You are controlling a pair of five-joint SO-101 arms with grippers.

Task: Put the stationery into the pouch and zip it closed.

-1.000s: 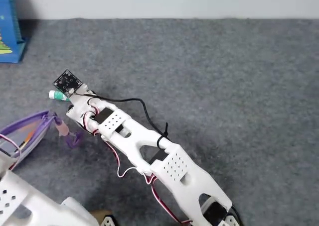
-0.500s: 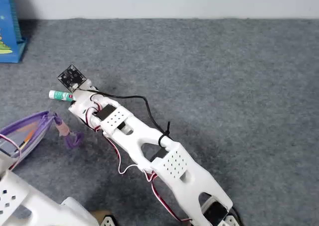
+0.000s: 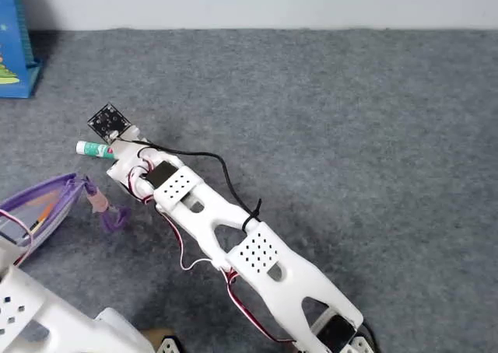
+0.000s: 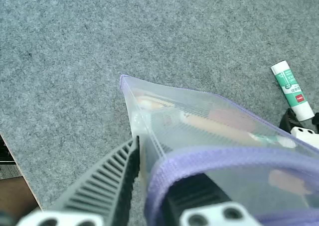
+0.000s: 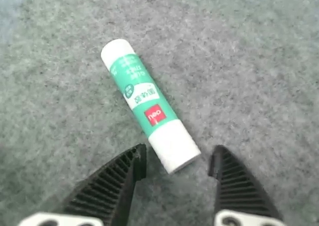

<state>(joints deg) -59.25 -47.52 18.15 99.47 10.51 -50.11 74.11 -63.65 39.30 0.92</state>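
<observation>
A green and white glue stick [image 5: 147, 110] lies flat on the grey carpet; the high view shows the glue stick [image 3: 92, 148] at the left. My right gripper [image 5: 177, 164] is open, one end of the stick between its two black fingertips. The clear pouch [image 4: 199, 131] with a purple zip band hangs open-mouthed, with pens and other stationery inside. My left gripper [image 4: 149, 186] is shut on the pouch's wall just under the zip band. Seen from the high view, the pouch [image 3: 35, 209] sits at the left edge, a short way from the glue stick.
A blue box [image 3: 14, 42] stands at the far left by the wall. The right arm [image 3: 226, 228] stretches diagonally across the carpet. Open carpet [image 3: 350, 120] lies to the right and behind.
The right arm's wrist shifted slightly back and forth around the glue stick. The pouch and glue stick stayed in place.
</observation>
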